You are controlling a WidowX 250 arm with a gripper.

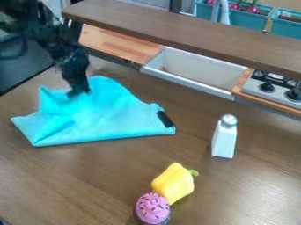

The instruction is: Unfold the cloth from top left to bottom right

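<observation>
1. Camera view, gripper: the black arm enters at the upper left. Its gripper (pixel 78 91) points down onto the upper part of the blue cloth (pixel 108 116). Whether it is open or closed cannot be determined; the tip is blurred and dark against the fabric.
2. Camera view, cloth: located on the brown table (pixel 106 178), left of the view's centre. Condition: partly folded and rumpled, with raised folds around the gripper, a peak to its left and a rounded hump to its right. The lower edge runs nearly straight. A black strip (pixel 165 119) lies at the right-hand corner.
3. Camera view, loose items: a white shaker with a silver top (pixel 224 143) stands upright, right of the cloth and apart from it. Nearer the camera, a yellow bell pepper (pixel 174 182) lies just beside a purple-topped cupcake (pixel 153 208).
4. Camera view, rear: a wooden shelf (pixel 176 30) crosses above a white sink (pixel 191 94); a stove (pixel 256 93) sits at right.
</observation>
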